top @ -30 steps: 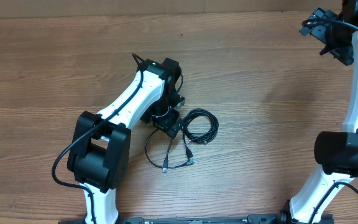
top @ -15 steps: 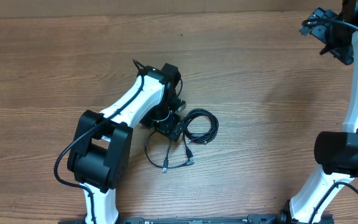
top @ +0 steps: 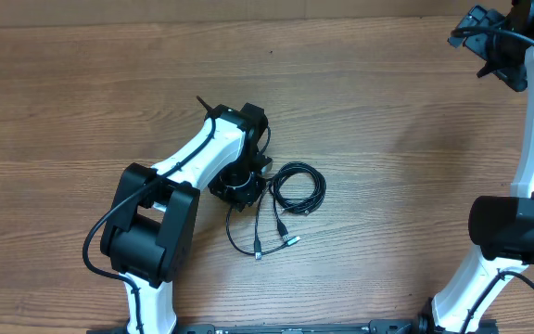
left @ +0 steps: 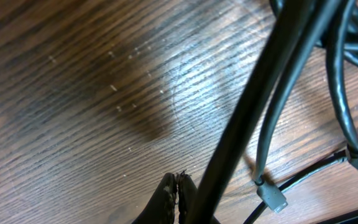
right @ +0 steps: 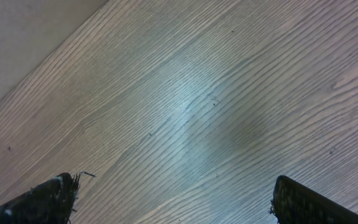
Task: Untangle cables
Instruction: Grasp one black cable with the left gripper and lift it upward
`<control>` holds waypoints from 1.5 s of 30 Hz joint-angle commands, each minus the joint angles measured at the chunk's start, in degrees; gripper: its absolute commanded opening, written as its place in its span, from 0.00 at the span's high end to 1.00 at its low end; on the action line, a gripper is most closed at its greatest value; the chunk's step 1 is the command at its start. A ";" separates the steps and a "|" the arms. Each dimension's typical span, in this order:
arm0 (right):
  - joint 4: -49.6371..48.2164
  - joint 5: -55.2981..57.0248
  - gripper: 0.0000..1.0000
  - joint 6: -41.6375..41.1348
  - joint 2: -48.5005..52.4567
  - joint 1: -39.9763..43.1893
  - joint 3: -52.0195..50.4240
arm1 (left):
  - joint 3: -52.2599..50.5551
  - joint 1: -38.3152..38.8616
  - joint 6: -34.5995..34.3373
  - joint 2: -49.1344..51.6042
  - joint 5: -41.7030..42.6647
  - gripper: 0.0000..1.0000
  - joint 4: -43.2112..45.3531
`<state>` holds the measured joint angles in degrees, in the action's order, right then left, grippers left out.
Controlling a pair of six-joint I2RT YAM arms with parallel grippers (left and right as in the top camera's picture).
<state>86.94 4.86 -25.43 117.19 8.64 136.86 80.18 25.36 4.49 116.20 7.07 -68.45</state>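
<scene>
Left gripper [top: 240, 188] is down on the table [top: 387, 121] right at the edge of the coil [top: 321, 192], and it's clenched: from its wrist view the fingertips [left: 166, 196] are pressed together, with one dark strand [left: 244, 112] running straight down into them. That looks like a pinch on the cables [left: 267, 127]. The cables lie in one bunch, the tight ring plus three loose tails trailing off the coil toward the robot, each ending in a small plug [top: 291, 240]. The right gripper [top: 489, 44] is well apart from the coil, up at the far corner, with fingers [right: 51, 199] spread wide over bare wood and nothing between them.

Here's the worry: nothing is anchoring the coil. If the left arm pulls now, the whole bunch may simply drag along behind it and stay tangled. Pull harder and the loops could cinch tighter. One of those plugs could also snag inside the ring as a tail slides through. And it's a thin strand in a fingertip pinch, so it may slip free partway through the move
</scene>
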 commanded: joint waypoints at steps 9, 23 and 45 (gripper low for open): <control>-0.24 -0.55 0.00 0.15 -0.24 0.04 0.35 | 17.18 -0.22 -5.62 0.37 3.52 0.96 0.79; 0.00 -2.25 0.00 0.17 -0.24 0.04 0.35 | 53.77 -0.59 -8.87 0.35 2.80 0.96 6.71; -2.27 -13.51 0.00 5.38 3.98 0.04 0.35 | 76.87 -0.66 -11.39 0.24 -3.13 0.96 15.08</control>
<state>85.56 -7.42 -20.97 121.27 8.64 136.86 155.74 24.99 -4.64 116.49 5.26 -55.05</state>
